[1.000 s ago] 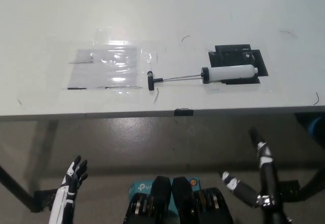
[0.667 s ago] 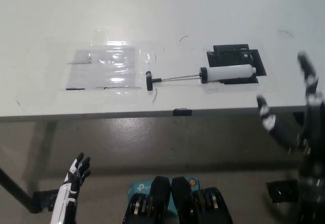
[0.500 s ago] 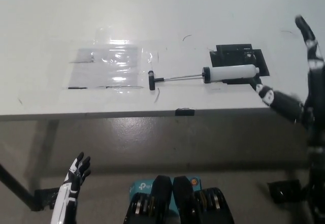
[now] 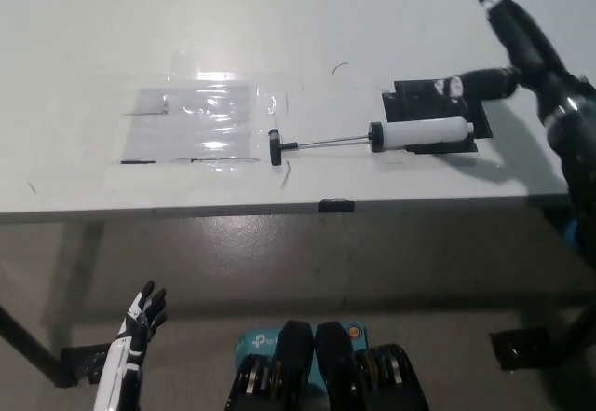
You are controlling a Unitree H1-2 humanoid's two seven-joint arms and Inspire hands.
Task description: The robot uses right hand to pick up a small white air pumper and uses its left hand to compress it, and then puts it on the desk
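The small white air pumper [image 4: 419, 133] lies on the white desk [image 4: 279, 38], its thin rod drawn out to the left and ending in a black handle [image 4: 276, 147]. Its white barrel rests partly on a black patch [image 4: 414, 103]. My black right hand [image 4: 510, 43] is raised over the desk just right of and beyond the barrel, open with fingers spread, touching nothing. My white left hand [image 4: 138, 322] hangs open below the desk edge at the lower left.
A clear plastic sheet [image 4: 200, 120] is taped flat on the desk left of the pumper's handle. A small black tab [image 4: 336, 206] sits on the desk's front edge. Desk legs and grey floor show below.
My right arm has swung up from below the desk edge to above the desk near the pumper's barrel. The left hand and the pumper have stayed put.
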